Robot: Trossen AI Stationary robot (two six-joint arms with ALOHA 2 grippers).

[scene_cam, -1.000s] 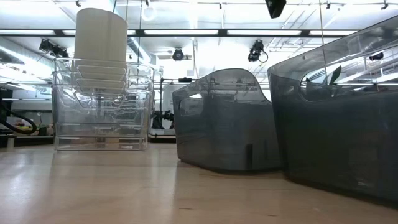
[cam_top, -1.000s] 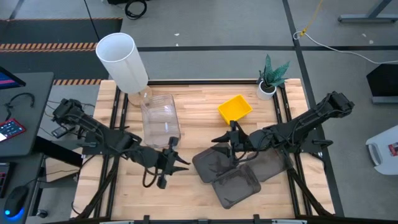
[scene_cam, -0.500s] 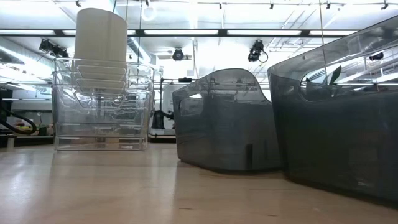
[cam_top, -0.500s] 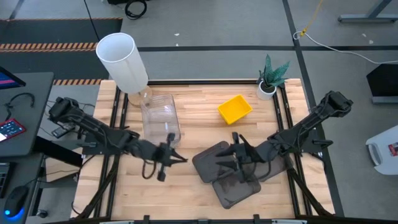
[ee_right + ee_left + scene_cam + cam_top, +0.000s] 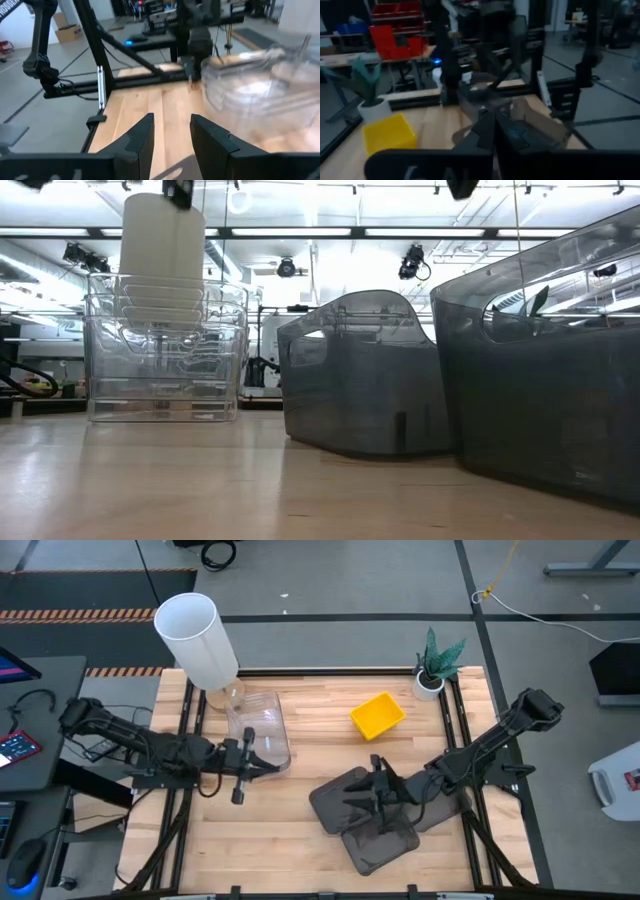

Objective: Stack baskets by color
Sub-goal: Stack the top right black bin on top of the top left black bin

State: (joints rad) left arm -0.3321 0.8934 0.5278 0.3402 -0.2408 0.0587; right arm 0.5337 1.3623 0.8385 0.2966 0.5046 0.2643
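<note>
The left gripper (image 5: 262, 766) has pulled back to the clear baskets (image 5: 259, 729) and shut empty beside their rim; the right gripper (image 5: 352, 803), jaws apart and holding nothing, has moved over the grey baskets (image 5: 365, 815). The yellow basket (image 5: 378, 715) sits apart; sorting looks nearly settled

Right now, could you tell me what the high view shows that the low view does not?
Only the high view shows the yellow basket, the whole potted plant, and both grippers in full: the left gripper shut beside the clear baskets, the right gripper open over the grey baskets. Only the low view shows the ceiling lights. Both share the clear baskets, grey baskets and white cylinder.
</note>
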